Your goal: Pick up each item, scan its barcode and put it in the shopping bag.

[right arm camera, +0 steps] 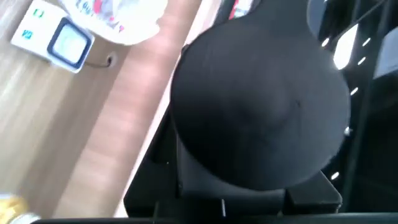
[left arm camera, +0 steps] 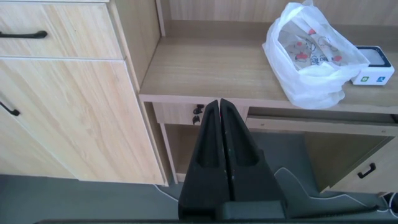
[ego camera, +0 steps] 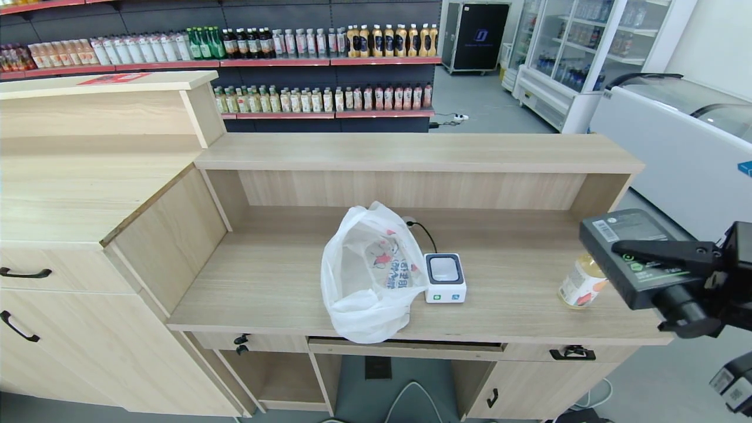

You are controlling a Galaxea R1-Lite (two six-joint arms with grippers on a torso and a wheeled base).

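My right gripper (ego camera: 633,261) is shut on a black pack (ego camera: 631,235) with a white barcode label and green print. It holds the pack in the air off the counter's right end. The same pack (right arm camera: 261,112) looms dark and close in the right wrist view. A white shopping bag (ego camera: 370,276) stands open mid-counter, touching the white scanner (ego camera: 445,277) on its right. A bottle (ego camera: 580,283) with an orange label stands near the counter's right end, just left of the held pack. My left gripper (left arm camera: 219,124) is shut on nothing, low before the counter's left front corner.
The wooden counter (ego camera: 264,276) has a raised back ledge and a taller cabinet (ego camera: 88,176) on its left. A cable runs from the scanner to the back. Drawers with black handles (ego camera: 573,353) sit under the front edge. Bag (left arm camera: 314,53) and scanner (left arm camera: 373,65) lie ahead of the left gripper.
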